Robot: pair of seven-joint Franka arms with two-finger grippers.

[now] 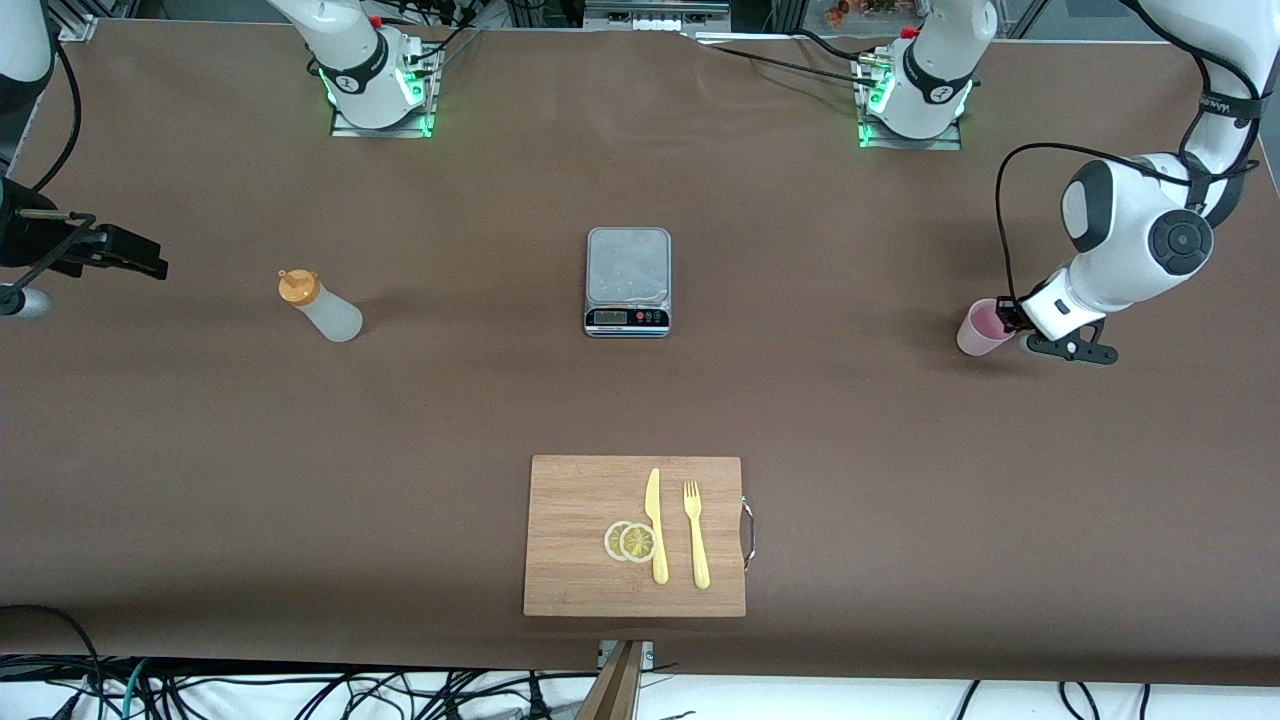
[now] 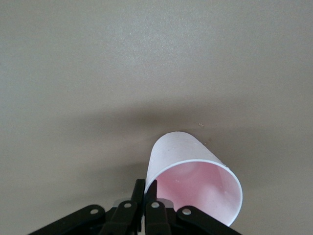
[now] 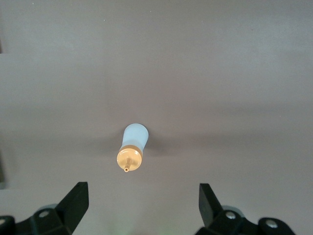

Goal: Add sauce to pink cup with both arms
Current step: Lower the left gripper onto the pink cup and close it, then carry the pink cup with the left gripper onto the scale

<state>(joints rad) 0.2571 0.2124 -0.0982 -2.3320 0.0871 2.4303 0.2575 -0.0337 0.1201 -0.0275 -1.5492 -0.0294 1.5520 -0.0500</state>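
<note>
Left hand (image 2: 145, 193) pinches pink cup (image 2: 195, 183) rim; right hand (image 3: 142, 203) gapes above sauce bottle (image 3: 132, 146).

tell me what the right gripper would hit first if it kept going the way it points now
Probably the sauce bottle: it stands upright, centred ahead of the open right gripper in the right wrist view, with only bare table between. How far off is unclear.

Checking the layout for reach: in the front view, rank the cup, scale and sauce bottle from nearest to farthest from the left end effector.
1. Cup, pinched at its rim by the left end effector.
2. Scale, mid-table.
3. Sauce bottle, toward the right arm's end.
</note>
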